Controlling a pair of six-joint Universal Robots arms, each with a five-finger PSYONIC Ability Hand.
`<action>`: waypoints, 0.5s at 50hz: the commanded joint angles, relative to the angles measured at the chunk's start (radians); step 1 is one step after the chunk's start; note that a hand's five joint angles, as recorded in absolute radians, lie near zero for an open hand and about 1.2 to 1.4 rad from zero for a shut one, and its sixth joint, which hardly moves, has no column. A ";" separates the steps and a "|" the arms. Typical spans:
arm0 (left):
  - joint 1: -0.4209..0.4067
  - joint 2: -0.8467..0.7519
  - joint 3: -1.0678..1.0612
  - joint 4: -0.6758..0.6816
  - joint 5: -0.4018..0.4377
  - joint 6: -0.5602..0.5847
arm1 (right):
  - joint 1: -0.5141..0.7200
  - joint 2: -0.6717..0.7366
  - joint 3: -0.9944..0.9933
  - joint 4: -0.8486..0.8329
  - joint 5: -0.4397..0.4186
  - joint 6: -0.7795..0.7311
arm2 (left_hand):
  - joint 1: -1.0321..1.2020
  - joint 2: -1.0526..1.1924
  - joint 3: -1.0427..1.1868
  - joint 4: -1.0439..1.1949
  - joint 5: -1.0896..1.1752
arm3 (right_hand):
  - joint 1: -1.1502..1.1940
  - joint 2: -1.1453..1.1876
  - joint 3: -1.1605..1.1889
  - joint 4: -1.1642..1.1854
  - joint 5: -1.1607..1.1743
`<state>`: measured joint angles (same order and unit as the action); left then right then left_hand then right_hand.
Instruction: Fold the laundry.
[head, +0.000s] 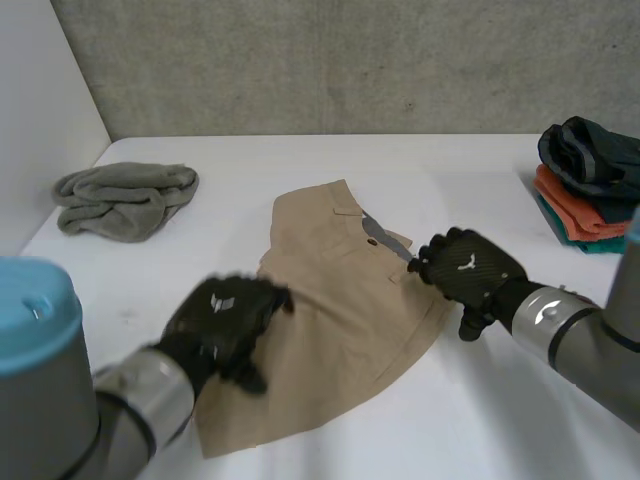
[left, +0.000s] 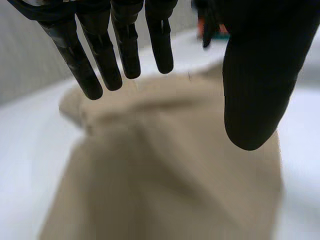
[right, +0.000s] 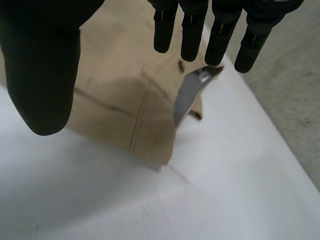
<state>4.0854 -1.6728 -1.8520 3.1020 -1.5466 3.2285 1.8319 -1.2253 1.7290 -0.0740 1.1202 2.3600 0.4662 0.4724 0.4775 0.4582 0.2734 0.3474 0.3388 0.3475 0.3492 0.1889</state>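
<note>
Shorts (head: 340, 300), table (head: 450, 430) open in front | L hand (head: 225, 320) relaxed, left edge | R hand (head: 465, 270) relaxed, right edge

Tan garment (head: 340, 300): matt woven cloth, grey lining flap (head: 385, 238) a bit slicker; grey towel (head: 125, 198) far left is fuzzy cloth, folded stack (head: 590, 170) far right soft matt cloth. Desk (head: 480, 180) is smooth white, low sheen; wall (head: 350, 60) behind is rough, concrete-like. Left robot hand (head: 225, 315) and right robot hand (head: 468, 270) are matt black, the right's back with a fine weave pattern; arm cap (head: 30, 310) smooth light-blue plastic.
</note>
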 joint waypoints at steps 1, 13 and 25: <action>-0.016 -0.015 -0.141 0.059 -0.009 0.043 | 0.007 0.153 -0.095 -0.018 0.010 -0.119 | 0.041 0.035 0.030 0.049 0.059 | 0.122 0.131 0.122 0.120 0.106; 0.000 -0.088 -0.211 0.216 -0.012 0.119 | 0.027 0.254 -0.163 -0.093 0.012 -0.114 | 0.091 0.084 0.079 0.099 0.109 | 0.782 0.791 0.782 0.780 0.766; 0.023 -0.183 -0.216 0.306 -0.050 0.198 | 0.049 0.273 -0.163 -0.107 0.019 -0.102 | 0.305 0.298 0.293 0.313 0.323 | 0.830 0.838 0.830 0.828 0.814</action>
<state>4.0980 -1.8328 -2.0678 3.3673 -1.5677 3.4090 1.8698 -0.9589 1.5630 -0.1818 1.1339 2.2564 0.5269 0.5181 0.5187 0.5255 0.3518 0.9705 1.0332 1.0365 1.0383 0.8476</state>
